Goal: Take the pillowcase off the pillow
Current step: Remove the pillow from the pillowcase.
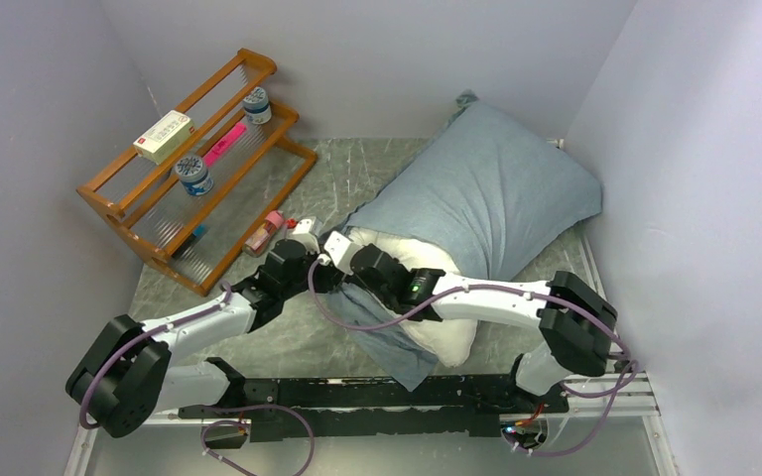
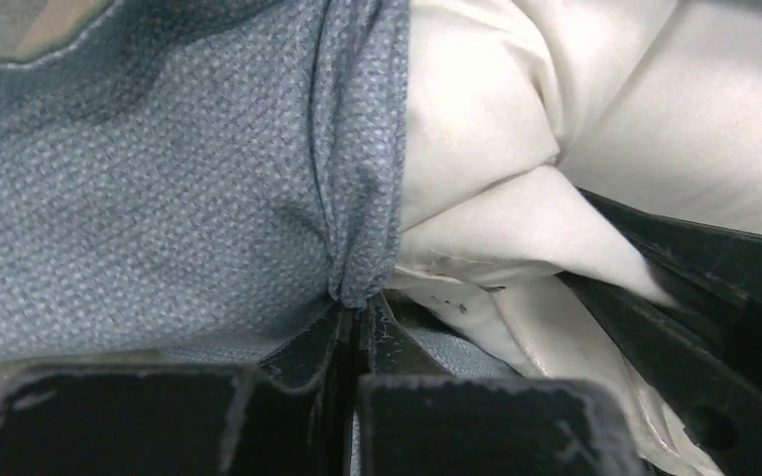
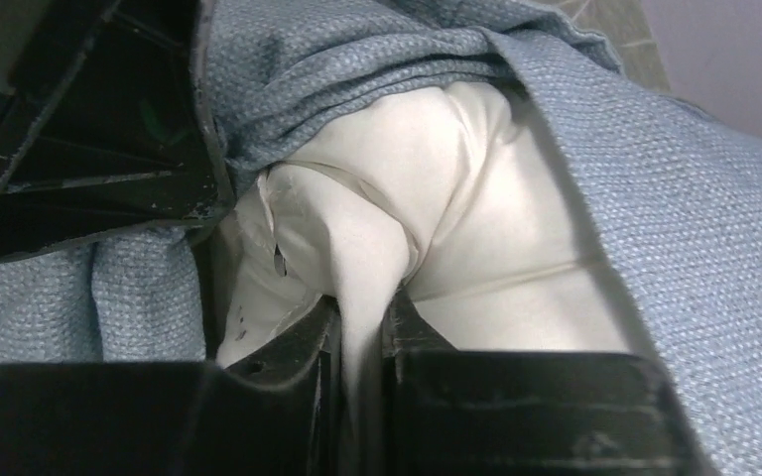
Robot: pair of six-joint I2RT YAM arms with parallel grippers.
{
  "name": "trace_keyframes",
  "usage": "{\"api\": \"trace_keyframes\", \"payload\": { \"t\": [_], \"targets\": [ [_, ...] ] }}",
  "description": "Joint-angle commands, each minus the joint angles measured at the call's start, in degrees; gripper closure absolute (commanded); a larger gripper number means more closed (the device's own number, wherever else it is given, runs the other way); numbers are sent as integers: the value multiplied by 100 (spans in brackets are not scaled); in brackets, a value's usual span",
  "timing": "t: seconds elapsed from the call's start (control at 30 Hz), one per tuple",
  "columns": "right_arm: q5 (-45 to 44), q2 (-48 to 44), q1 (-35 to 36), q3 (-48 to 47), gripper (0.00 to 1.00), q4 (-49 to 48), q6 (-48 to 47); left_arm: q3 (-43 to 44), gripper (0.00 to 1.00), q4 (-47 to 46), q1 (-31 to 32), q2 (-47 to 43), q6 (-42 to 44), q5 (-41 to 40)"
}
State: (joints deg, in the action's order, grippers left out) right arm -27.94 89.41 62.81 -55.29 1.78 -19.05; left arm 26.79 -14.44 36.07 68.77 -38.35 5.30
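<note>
Left jaws nipping pillowcase (image 2: 159, 198) hem, right jaws nipping pillow (image 3: 476, 198) fold, rest of pillow mostly covered

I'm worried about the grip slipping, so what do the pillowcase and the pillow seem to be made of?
The pillowcase: matte blue-grey woven cloth, with a visible dotted weave. The pillow: smooth white fabric shell with a slight sheen and soft folds; fibre unclear.
</note>
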Motion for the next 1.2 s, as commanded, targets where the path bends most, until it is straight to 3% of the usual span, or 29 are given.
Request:
{"api": "trace_keyframes", "payload": {
  "t": [0.0,0.5,1.0,1.17],
  "targets": [
    [-603,-469,-126,171,99,718,535,283,95,425,38,-226,110,-140],
    [-370,-2056,-125,642,100,1765,1431,920,95,1352,30,-881,353,-895],
    [315,-2517,-127,807,100,1577,2110,1416,95,2102,20,-958,256,-939],
    [512,-2537,-128,765,100,1627,2057,1279,95,1921,23,-1042,102,-872]
  ]
}}
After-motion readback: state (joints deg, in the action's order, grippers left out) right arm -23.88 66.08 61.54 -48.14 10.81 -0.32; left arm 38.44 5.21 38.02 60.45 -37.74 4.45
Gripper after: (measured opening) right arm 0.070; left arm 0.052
